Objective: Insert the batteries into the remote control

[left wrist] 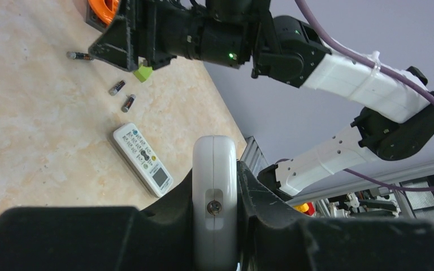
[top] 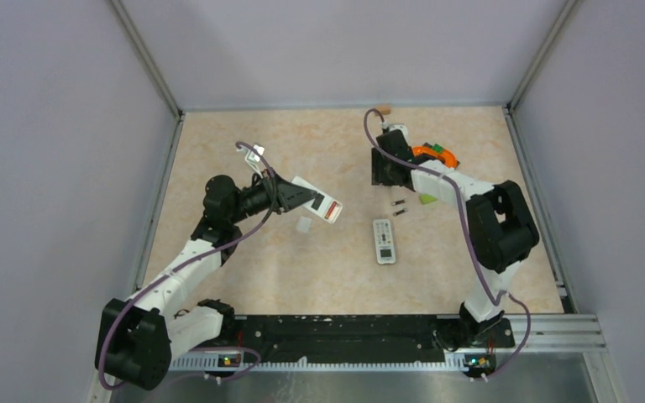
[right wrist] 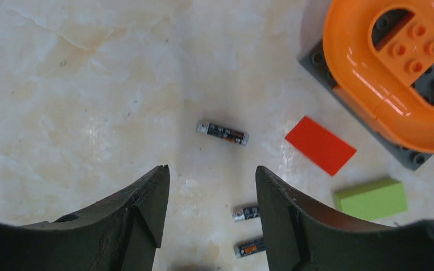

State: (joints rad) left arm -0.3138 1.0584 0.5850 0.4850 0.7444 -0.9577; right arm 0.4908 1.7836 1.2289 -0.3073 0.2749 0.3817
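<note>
Well, the left jaws are shut hard on a slim white plastic remote control with a red label (top: 319,201), holding it tilted above the beige marbled counter (top: 243,277), a little left of centre in the overhead view. From the left wrist camera it shows edge-on at the bottom of the frame, a screw in its end, pinched between the 2 black fingers (left wrist: 271,197). Just below it in the overhead view, a small flat white piece (top: 303,224) lies on the counter.

A second white remote with buttons and a small screen (top: 384,241) lies face up near the centre.

The 3 tiny slim dark batteries are loose on the counter, right of centre. In the right wrist view 1 battery (right wrist: 222,132) lies alone mid-frame, just beyond the tips. The other 2 (right wrist: 246,213) sit close together near the bottom edge, seen through the gap. The right jaws hang over them, parted fairly wide, with nothing in their grip.

To the right in that view are a flat red tile (right wrist: 320,145), a lime-green block (right wrist: 370,199) and an orange curved brick (right wrist: 384,73) on a grey studded plate (right wrist: 316,56).
</note>
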